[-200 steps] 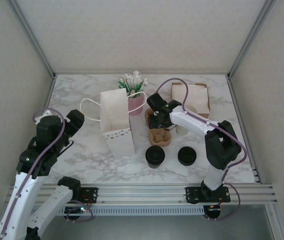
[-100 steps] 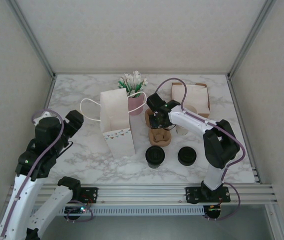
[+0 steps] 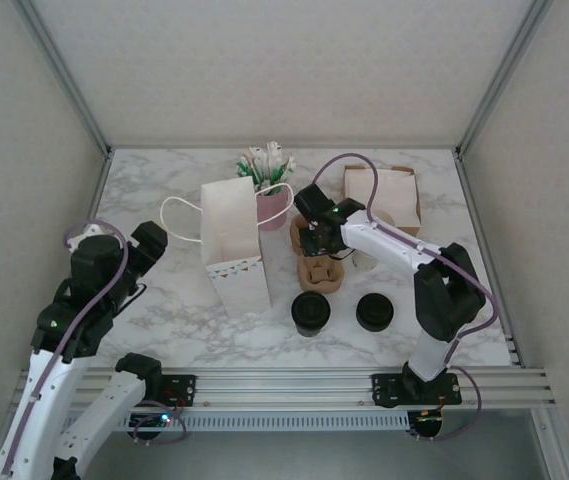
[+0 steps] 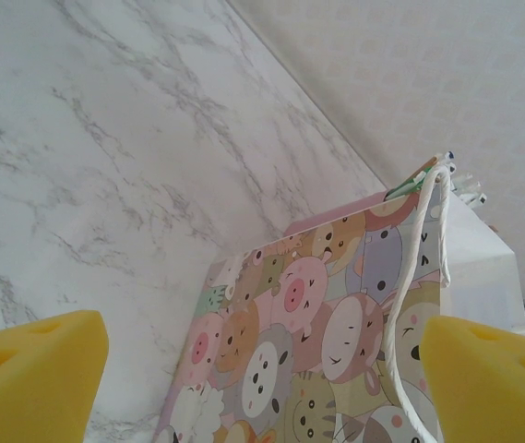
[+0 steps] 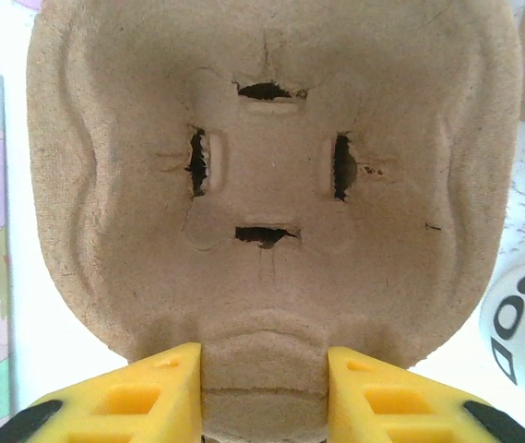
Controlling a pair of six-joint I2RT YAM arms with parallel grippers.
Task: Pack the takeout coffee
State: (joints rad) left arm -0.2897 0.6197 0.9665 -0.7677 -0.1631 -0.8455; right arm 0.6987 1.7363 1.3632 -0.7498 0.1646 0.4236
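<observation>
— Where does the takeout coffee (image 3: 310,312) stand?

— Upright on the marble surface (image 3: 164,190), toward the near edge and just in front of the pulp cup carrier (image 3: 317,272). The paper bag (image 3: 234,250) is near it on the left. A second black-topped round piece (image 3: 374,312) sits near it on the right. Neither hand touches it.

— What about the right hand (image 5: 264,392)?

— It is down at the carrier. In the wrist view its yellow fingers (image 5: 151,397) press against both sides of the ridge in the carrier's middle. They are partly closed and gripping it.

— And the left hand (image 4: 262,369)?

— Its fingers are spread wide and hold nothing. It hangs above the surface at the left, well apart from the coffee. It faces the side of the bag that has the cartoon animal print and the white cord handle (image 4: 419,268).
</observation>
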